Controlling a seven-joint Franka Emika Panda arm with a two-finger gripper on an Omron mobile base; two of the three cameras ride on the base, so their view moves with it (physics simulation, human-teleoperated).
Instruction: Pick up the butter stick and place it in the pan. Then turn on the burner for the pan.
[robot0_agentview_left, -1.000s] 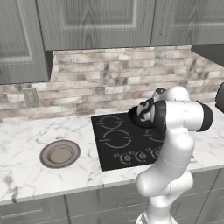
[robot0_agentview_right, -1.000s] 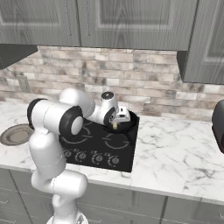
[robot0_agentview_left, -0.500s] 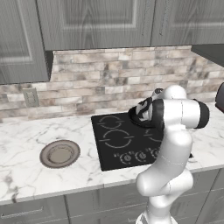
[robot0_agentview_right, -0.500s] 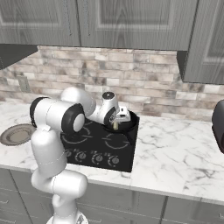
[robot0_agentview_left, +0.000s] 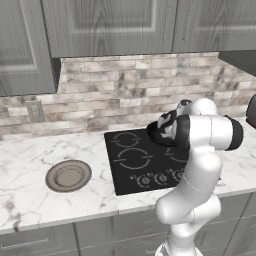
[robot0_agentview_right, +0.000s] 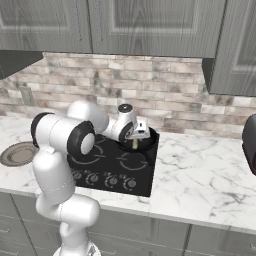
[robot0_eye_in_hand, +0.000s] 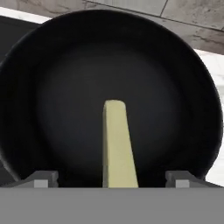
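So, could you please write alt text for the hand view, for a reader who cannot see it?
A pale yellow butter stick stands out against the dark inside of a round black pan, seen from just above. The two finger tips of the tool sit wide apart at the bottom, one on each side of the stick without touching it. Marble counter shows beyond the pan's rim.

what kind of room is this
A rendered kitchen, by the look of it: a black cooktop with knobs set into a marble counter, grey cabinets above a brick backsplash, and a pan on the stove.
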